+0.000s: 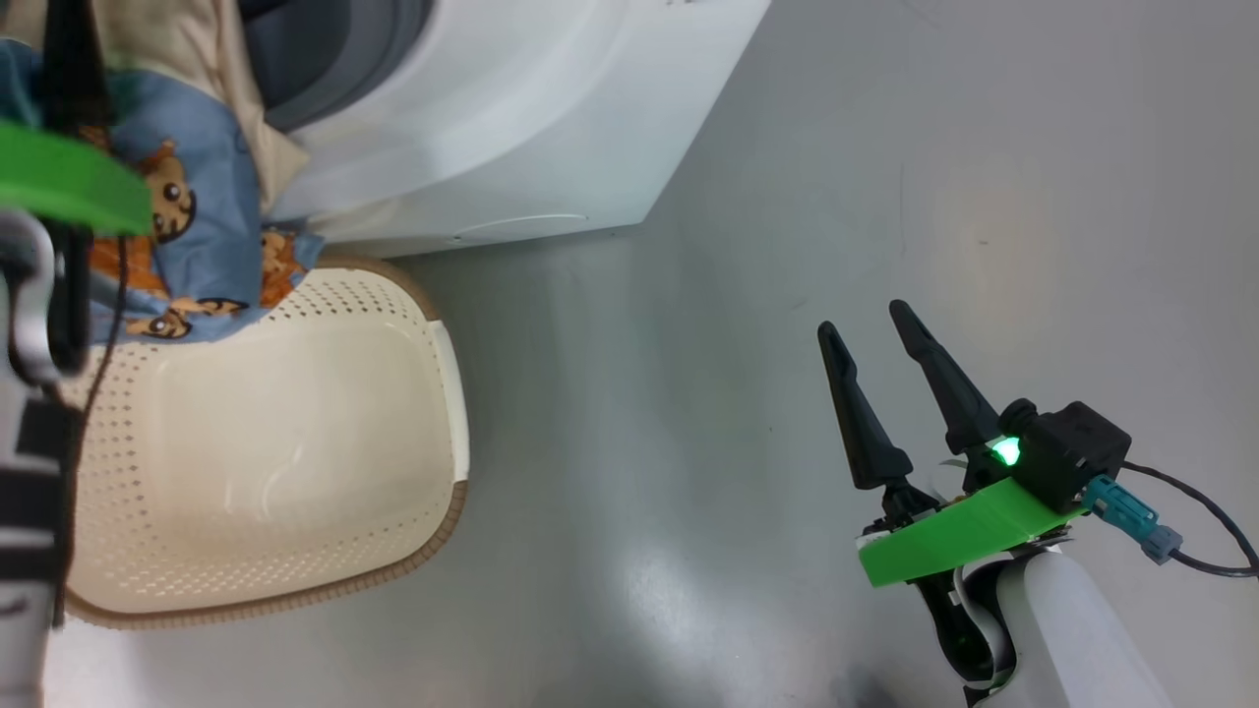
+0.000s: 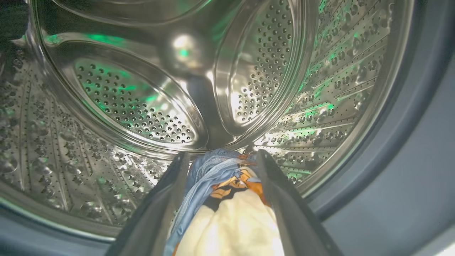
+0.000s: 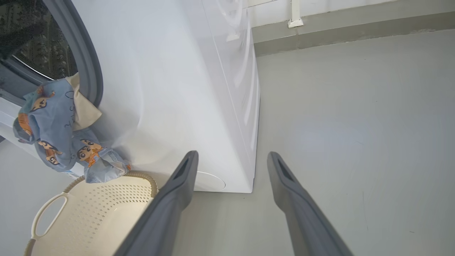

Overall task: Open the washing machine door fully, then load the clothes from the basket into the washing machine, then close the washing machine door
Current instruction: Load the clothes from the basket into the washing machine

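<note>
Lower right of the head view: the right jaws stand apart and empty above the grey floor (image 1: 689, 413), apparently parked clear of the work. Lower left: the basket (image 1: 295, 442) sits on the floor just beside the washing machine (image 1: 511, 118), handy for loading. Its cream inside is bare, apart from an end of the clothes (image 1: 211, 206) reaching its rim at upper left. That cartoon-print bundle hangs from the machine's mouth down to the basket, so the load looks only partway in. In the left wrist view, the left jaws reach into the steel drum (image 2: 142, 113), spread wide, with blue and cream cloth bunched between them, seemingly loose rather than pinched. Beyond them the drum walls show bare steel.
</note>
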Controlling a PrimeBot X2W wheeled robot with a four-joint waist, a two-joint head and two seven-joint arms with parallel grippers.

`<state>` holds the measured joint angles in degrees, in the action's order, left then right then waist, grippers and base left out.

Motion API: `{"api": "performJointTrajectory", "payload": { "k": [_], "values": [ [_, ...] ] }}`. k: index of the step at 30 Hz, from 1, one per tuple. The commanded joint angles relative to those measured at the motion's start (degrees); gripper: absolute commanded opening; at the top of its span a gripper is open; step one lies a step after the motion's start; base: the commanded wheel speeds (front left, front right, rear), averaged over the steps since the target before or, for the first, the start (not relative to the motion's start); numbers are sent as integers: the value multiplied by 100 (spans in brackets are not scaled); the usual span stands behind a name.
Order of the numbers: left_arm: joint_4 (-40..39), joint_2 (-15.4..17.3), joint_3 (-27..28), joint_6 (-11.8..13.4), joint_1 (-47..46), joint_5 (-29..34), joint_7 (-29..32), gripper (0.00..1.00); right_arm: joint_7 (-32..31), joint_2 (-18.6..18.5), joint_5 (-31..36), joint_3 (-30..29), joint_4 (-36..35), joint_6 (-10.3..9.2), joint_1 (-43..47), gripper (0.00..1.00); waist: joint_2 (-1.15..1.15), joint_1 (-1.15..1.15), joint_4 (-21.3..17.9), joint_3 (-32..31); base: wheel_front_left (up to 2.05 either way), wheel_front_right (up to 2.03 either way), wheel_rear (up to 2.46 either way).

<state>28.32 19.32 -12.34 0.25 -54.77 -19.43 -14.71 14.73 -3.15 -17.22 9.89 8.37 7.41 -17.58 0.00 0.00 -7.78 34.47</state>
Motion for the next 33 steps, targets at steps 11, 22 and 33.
{"api": "performJointTrajectory", "payload": {
  "k": [11, 22, 33],
  "values": [
    [-1624, 539, 483, 452, 1706, -223, 13, 100, 27, 27, 95, 87, -101, 8, 249, 100, 0, 0, 139, -124, 0, 0, 0],
    [-2731, 673, 1016, 875, 3337, -530, 24, 100, 27, 27, 152, 52, -95, 8, 265, 100, 0, 0, 199, -151, 0, 0, 0],
    [-2995, 399, 1068, 1048, 4169, -612, -5, 100, 27, 27, 190, 52, -83, 8, 249, 100, 0, 0, 245, -166, 0, 0, 0]
  ]
}}
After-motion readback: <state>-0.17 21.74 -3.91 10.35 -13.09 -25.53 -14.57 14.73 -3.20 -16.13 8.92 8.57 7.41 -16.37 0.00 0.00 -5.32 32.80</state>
